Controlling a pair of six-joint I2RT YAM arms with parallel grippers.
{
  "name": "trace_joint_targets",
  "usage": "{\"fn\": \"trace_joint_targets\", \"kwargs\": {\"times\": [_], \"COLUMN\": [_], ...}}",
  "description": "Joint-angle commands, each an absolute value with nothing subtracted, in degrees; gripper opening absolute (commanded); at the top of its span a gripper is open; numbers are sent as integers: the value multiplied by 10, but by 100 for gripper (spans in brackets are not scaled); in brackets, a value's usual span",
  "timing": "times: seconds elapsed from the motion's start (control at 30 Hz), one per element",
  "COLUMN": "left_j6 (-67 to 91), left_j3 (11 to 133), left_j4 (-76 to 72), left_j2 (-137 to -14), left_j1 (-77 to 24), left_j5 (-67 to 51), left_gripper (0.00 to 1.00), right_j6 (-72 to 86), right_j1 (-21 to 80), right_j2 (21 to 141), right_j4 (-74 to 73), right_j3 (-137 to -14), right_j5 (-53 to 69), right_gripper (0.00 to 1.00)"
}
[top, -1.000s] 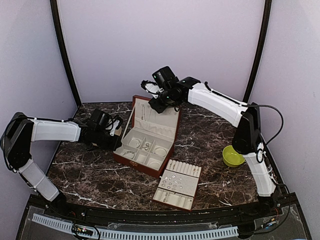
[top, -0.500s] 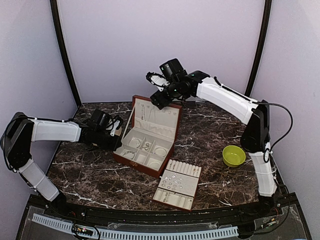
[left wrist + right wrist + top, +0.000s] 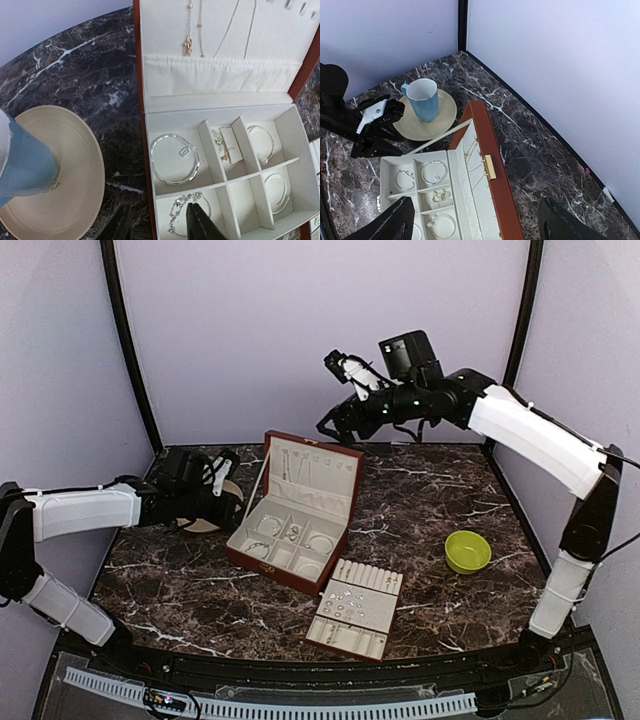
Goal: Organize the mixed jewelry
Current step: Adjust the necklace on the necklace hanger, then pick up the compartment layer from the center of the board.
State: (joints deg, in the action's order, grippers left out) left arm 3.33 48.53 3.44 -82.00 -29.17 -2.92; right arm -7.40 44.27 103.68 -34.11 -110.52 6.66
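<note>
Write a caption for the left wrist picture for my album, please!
Open reddish-brown jewelry box, silvery hoop bracelet in a cream compartment, beside a blue mug on a cream saucer.

Silvery mixed jewelry (image 3: pixel 223 148) lies in the open box's (image 3: pixel 220 102) compartments, a hoop bracelet (image 3: pixel 184 151) flat in one, thin chains (image 3: pixel 192 30) hanging in the lid, tiny studs (image 3: pixel 345 602) on the slotted tray (image 3: pixel 372 578).
</note>
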Motion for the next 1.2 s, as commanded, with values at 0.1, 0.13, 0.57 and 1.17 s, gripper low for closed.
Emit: {"fn": "trace_joint_targets", "kwargs": {"times": [0.1,0.13,0.57,1.17], "left_j6": [23,27,23,-9], "left_j3": [487,492,549,522], "left_j4": [2,-7,-28,-28], "left_j2": [-724,-713,-689,-619], "left_j1": [-291,-290,-246,-245], "left_j5": [31,35,91,89], "left_gripper": [53,55,67,68], "right_j6": [74,101,686,833], "right_j1": [434,435,540,743], "right_j2": [878,858,683,839], "right_j4": [-258,-262,-282,-375], "right_j3": [-894,-861,-446,-488], "right_j5": [26,10,-24,38], "right_gripper": [82,81,70,41]}}
